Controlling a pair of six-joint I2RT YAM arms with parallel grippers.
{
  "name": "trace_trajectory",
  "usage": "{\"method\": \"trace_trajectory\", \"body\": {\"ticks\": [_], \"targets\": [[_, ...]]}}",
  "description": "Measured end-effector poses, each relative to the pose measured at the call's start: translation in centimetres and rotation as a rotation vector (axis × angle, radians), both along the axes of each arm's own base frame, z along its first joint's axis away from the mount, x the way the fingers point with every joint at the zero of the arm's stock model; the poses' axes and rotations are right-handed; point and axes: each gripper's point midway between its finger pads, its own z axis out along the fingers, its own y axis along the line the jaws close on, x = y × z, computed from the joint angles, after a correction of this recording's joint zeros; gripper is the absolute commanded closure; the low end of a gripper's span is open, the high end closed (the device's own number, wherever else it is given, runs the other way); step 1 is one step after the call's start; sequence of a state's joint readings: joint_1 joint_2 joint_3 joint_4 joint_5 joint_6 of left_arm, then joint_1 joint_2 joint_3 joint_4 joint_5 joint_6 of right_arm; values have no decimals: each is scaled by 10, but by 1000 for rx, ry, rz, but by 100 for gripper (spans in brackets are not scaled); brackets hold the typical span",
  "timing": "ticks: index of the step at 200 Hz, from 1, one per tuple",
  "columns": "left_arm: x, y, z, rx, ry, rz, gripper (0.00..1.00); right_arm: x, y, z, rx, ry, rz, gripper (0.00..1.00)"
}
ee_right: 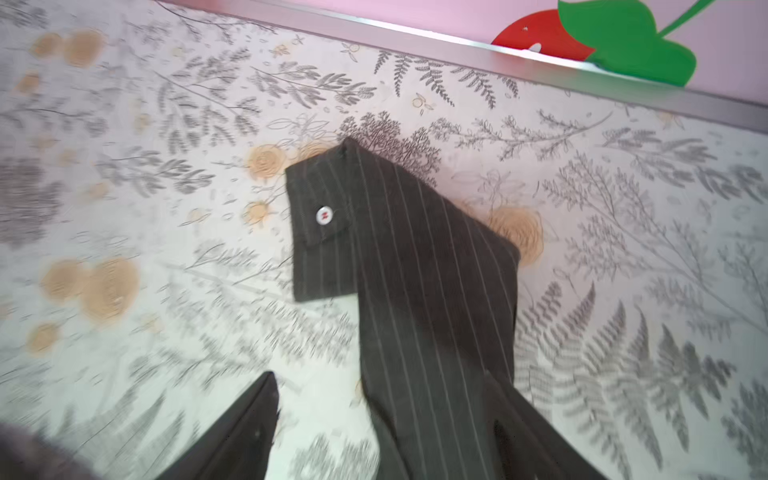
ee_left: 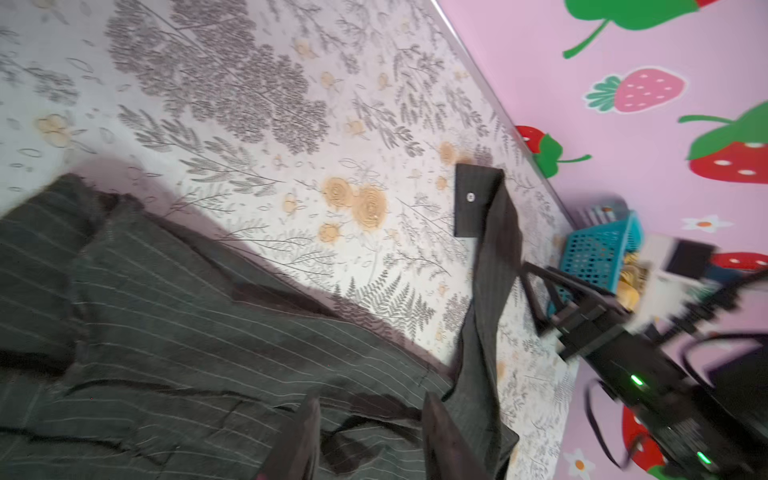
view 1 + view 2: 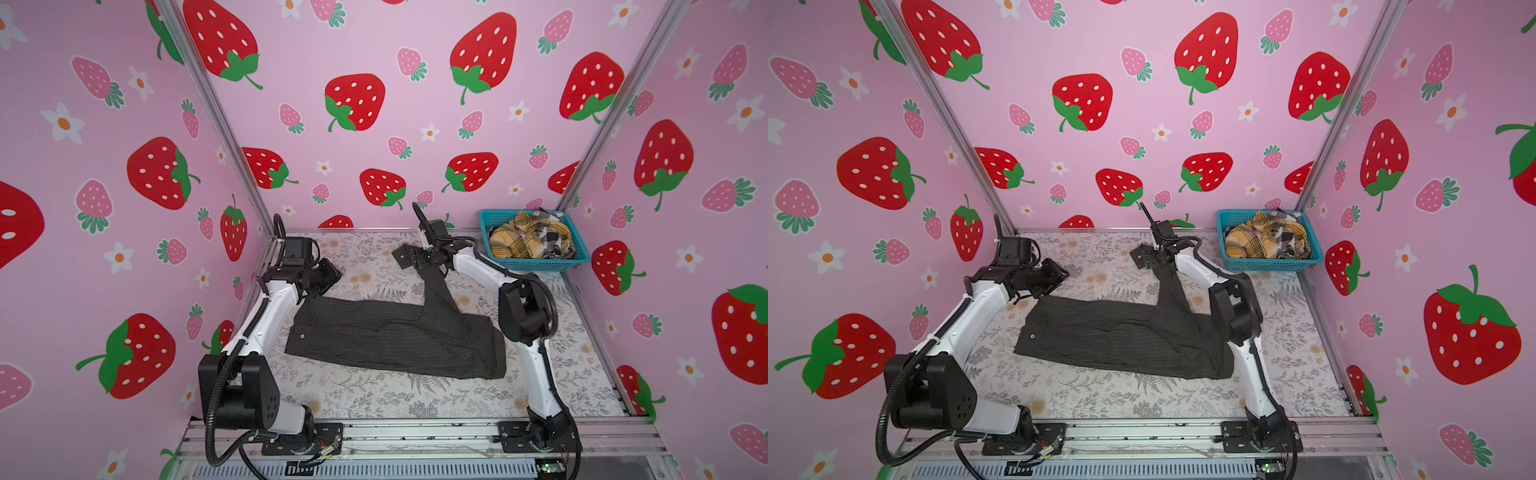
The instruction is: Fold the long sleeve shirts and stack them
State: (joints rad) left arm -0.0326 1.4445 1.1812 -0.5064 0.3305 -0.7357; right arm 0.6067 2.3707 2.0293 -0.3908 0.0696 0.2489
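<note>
Pinstriped shirt [image 3: 395, 336] lies near the basket [image 3: 536, 264], one sleeve [image 3: 436, 291] stretched out. Left tool [image 2: 370, 399] and right tool [image 1: 378, 374] stand parted, empty; the next move likely folds that sleeve inward.

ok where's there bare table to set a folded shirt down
Widest bare strip: front, between the shirt and the front rail. Also back middle, between the left arm and the sleeve. Crowded back right: basket, right arm.

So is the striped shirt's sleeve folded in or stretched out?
Stretched out: the sleeve runs straight out from the shirt, its cuff flat on the table.
</note>
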Motion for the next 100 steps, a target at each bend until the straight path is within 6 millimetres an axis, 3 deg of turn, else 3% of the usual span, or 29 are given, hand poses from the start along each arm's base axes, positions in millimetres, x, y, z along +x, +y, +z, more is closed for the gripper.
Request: {"method": "trace_trajectory", "body": {"ticks": [21, 37, 50, 63, 78, 100], "targets": [[-8, -17, -12, -57, 13, -20, 57, 21, 5, -28, -68, -19, 7, 19], [-16, -28, -23, -76, 45, -43, 56, 31, 7, -41, -104, -33, 7, 26], [-19, -34, -25, -85, 54, -62, 56, 37, 8, -45, -120, -45, 13, 39], [-19, -38, -24, -95, 47, -78, 55, 38, 8, -47, -131, -50, 18, 69], [-18, -41, -24, -105, 45, -92, 52, 38, 8, -46, -138, -49, 24, 88], [-14, -46, -34, -130, 70, -103, 46, 36, 8, -46, -145, -47, 33, 100]]}}
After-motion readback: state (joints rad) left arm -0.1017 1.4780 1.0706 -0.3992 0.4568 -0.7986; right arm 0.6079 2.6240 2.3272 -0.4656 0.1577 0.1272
